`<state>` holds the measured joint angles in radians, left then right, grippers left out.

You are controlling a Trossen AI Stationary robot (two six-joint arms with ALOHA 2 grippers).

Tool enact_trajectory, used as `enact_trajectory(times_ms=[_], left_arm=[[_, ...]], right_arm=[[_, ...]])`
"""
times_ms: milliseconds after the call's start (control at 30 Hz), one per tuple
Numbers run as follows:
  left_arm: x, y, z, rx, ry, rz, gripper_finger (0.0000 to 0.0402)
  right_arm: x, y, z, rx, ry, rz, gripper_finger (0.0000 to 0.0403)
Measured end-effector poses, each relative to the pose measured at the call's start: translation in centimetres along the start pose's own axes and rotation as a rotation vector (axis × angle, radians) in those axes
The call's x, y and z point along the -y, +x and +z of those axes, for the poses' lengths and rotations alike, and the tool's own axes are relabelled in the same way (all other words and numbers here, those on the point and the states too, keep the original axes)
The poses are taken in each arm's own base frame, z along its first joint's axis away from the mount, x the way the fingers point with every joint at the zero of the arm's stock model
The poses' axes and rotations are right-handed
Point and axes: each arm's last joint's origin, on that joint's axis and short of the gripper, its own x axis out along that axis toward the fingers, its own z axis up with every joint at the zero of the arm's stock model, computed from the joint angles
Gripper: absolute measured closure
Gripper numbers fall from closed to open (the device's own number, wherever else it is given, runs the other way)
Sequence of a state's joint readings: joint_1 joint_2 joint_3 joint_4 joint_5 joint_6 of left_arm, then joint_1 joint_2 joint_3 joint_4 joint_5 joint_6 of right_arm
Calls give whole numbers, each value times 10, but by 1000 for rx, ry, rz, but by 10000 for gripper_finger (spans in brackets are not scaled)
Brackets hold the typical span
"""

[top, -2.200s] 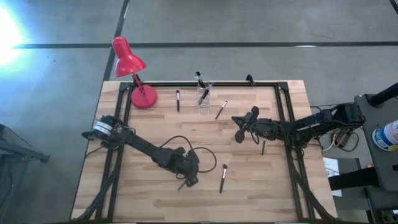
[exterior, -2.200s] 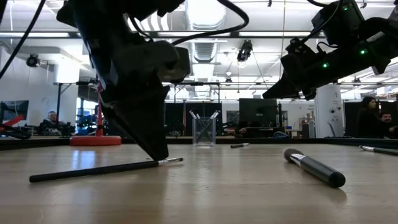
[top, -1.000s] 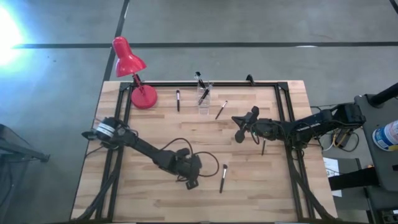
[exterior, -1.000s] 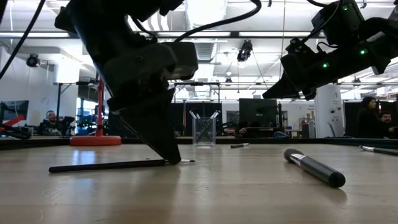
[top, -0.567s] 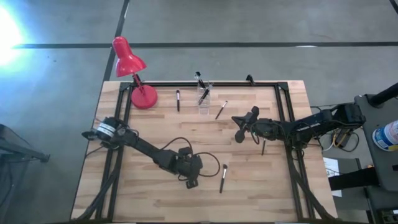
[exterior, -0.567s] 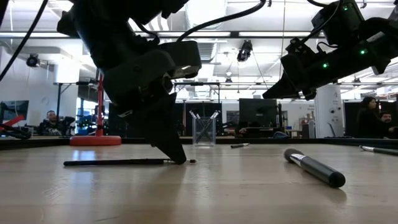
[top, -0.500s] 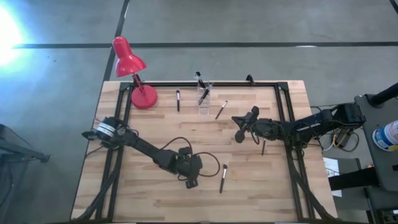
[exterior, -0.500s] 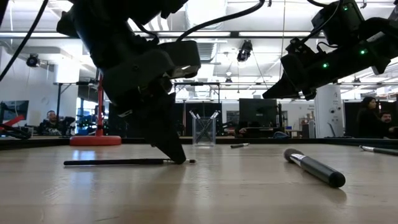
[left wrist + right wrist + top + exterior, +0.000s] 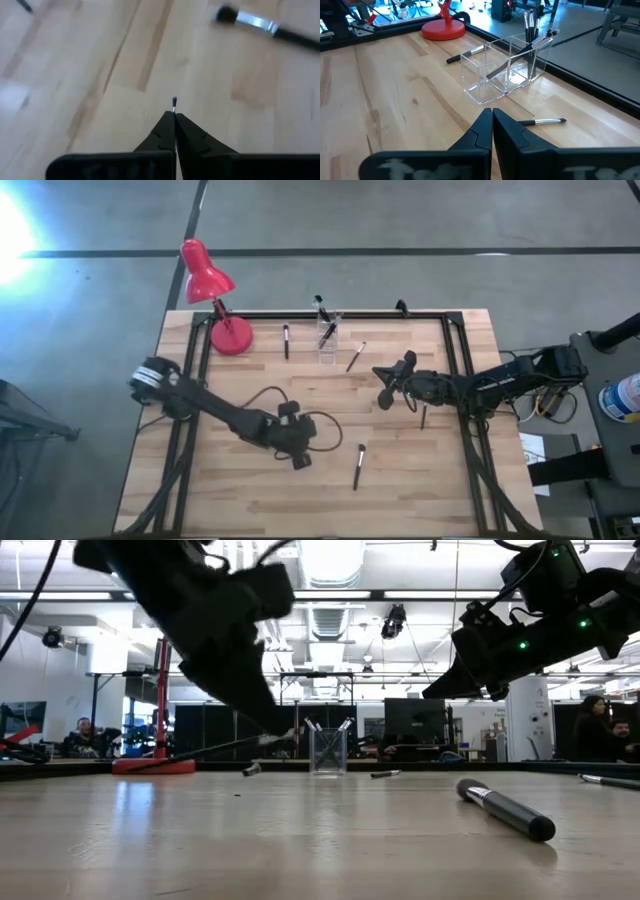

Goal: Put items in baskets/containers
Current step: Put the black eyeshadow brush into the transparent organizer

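Left hand (image 9: 278, 732) clamps a thin brush (image 9: 205, 751) above the table (image 9: 330, 840).

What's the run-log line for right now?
left pincer: shut on brush, lifted off table | right pincer: shut, empty, waiting | clear holder: some brushes inside

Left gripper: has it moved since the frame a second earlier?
Yes. The left gripper, shut on a thin brush, has risen off the table and, in the high view, shifted slightly toward the red lamp.
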<state>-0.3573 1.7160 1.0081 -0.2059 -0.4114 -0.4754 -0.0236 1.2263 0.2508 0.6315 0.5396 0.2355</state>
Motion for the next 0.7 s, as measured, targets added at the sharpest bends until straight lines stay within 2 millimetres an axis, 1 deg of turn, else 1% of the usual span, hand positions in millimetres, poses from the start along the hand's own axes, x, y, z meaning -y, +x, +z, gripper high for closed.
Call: enact_trajectory(times_ms=[100, 200, 367, 433, 500, 567, 700], left_arm=[[-10, -9, -9, 110, -32, -24, 400], [-23, -22, -11, 318, -92, -68, 401], [-57, -33, -23, 618, -149, -87, 401], [-74, -37, -22, 740, -173, -68, 401], [-93, -36, -21, 816, -182, -50, 401], [-112, -33, -17, 850, -187, -30, 401], [-149, -30, 0, 892, -208, 7, 401]], right_arm=[[0, 0, 0, 0, 0, 0, 394], [0, 0, 0, 0, -1, 0, 394], [0, 0, 0, 2, 1, 0, 394], [0, 0, 0, 5, 2, -1, 394], [0, 0, 1, 8, 5, 0, 394], [0, 0, 1, 8, 4, -1, 394], [0, 0, 1, 7, 1, -1, 394]])
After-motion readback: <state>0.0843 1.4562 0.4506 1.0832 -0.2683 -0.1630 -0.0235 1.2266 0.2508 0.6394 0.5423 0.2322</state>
